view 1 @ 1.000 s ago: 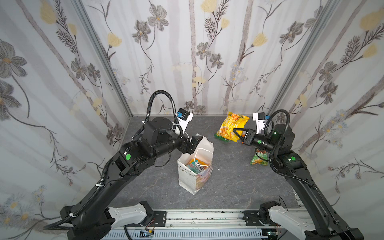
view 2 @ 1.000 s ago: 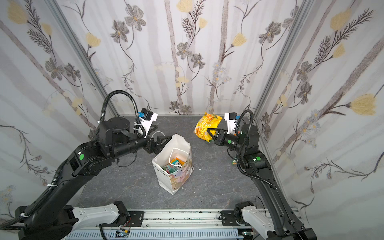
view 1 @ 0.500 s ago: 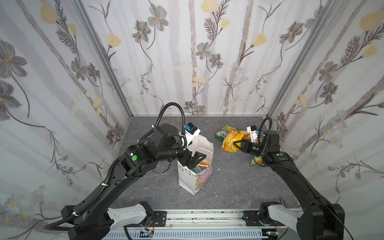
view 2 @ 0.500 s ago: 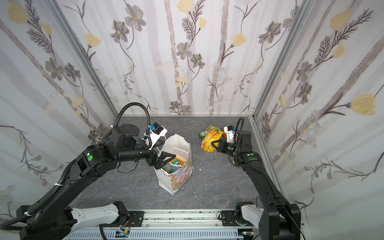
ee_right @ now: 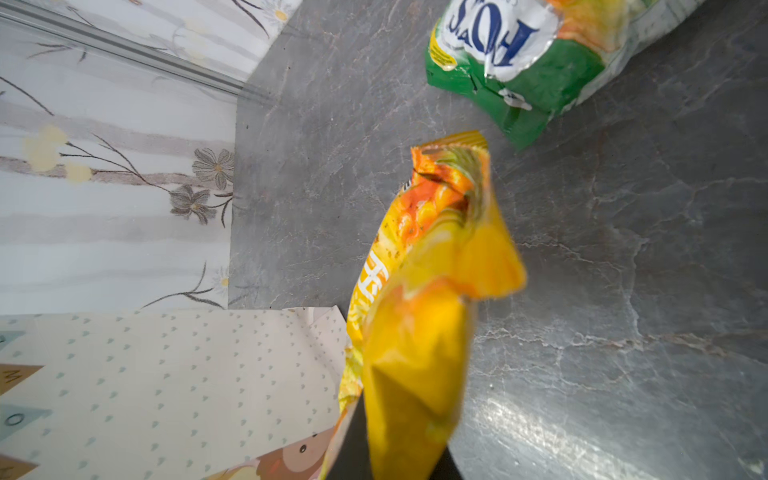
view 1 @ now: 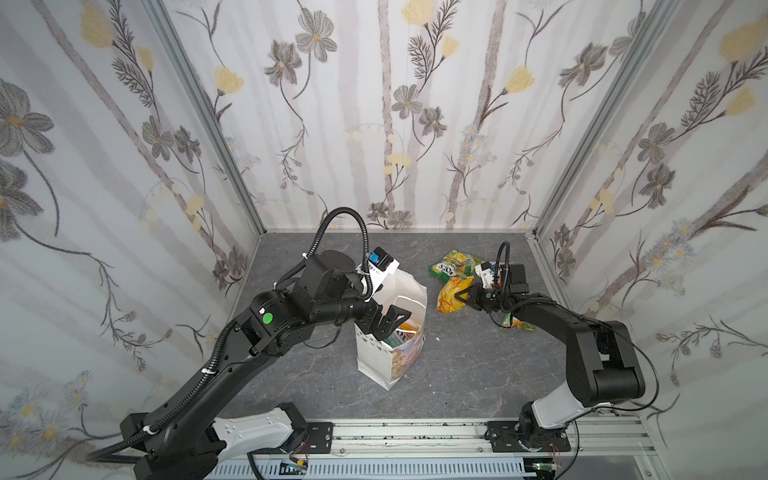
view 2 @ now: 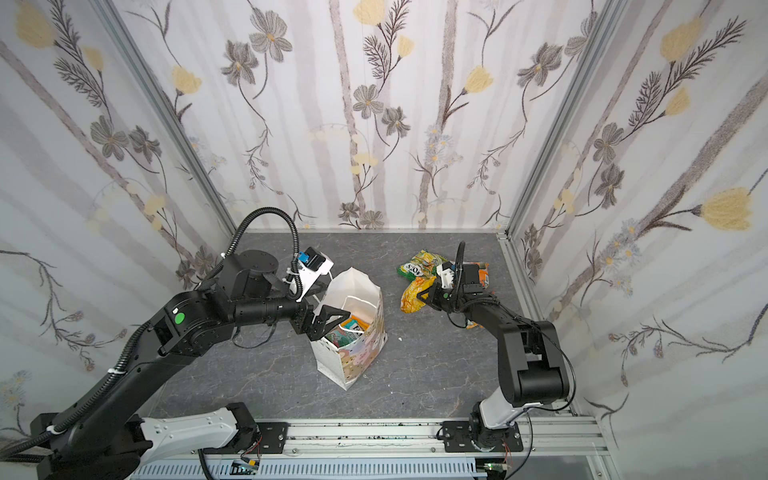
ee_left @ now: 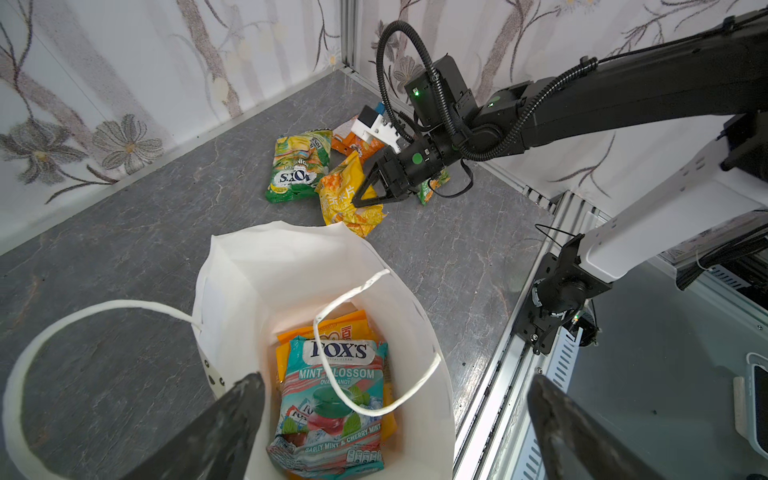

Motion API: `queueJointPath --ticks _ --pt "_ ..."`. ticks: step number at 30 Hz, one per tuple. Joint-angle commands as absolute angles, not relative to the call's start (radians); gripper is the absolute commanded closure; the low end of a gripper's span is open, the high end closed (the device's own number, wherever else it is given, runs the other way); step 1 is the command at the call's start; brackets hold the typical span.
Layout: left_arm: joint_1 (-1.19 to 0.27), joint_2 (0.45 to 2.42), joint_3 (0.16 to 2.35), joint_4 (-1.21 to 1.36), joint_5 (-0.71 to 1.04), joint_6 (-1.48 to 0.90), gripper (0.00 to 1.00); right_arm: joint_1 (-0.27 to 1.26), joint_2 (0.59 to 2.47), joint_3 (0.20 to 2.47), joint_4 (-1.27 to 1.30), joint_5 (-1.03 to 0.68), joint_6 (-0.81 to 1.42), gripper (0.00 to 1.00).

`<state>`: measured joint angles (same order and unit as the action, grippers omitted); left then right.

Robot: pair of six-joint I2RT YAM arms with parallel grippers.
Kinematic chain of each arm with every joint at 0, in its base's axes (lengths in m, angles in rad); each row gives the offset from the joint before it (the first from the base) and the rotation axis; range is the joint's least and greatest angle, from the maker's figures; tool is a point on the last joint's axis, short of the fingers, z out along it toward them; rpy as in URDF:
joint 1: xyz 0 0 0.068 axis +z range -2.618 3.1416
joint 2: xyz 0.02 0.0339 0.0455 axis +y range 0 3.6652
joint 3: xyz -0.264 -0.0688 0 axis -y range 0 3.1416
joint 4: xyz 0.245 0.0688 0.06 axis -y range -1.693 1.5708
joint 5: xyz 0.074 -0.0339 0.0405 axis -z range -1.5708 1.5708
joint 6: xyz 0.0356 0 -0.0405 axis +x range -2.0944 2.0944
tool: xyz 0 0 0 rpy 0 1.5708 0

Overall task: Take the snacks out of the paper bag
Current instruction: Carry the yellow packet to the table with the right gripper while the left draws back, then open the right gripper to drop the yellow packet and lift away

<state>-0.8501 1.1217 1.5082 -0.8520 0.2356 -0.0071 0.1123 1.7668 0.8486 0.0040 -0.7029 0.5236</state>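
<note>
Two packets (ee_left: 332,328) show in the paper bag (ee_left: 257,266); the mint packet (ee_left: 332,399) stands just below your spread left gripper (view 1: 390,322), its long axis square to the closing line. Your right gripper (ee_left: 356,203), farther off, pinches a yellow packet (ee_left: 338,208).

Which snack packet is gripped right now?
The yellow packet, pinched in the right hand; the green FOX'S packet lies free, the teal FOX'S packet sits inside the paper bag.
</note>
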Motion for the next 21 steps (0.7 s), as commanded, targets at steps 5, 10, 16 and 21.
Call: queueJointPath --ticks 5,10,16,21 --pt "-0.850 1.122 1.503 -0.851 0.201 -0.010 0.00 0.149 1.860 0.865 0.109 -0.692 0.535 0.89" --pt "-0.851 1.131 1.504 -0.855 0.176 -0.014 0.00 0.191 1.915 0.893 0.092 -0.657 0.534 0.80" --pt "-0.851 1.124 1.503 -0.856 0.168 -0.015 0.00 0.213 1.928 0.922 0.038 -0.569 0.521 0.65" --pt "-0.852 1.123 1.505 -0.856 0.156 -0.021 0.00 0.218 1.914 0.940 -0.024 -0.499 0.496 0.50"
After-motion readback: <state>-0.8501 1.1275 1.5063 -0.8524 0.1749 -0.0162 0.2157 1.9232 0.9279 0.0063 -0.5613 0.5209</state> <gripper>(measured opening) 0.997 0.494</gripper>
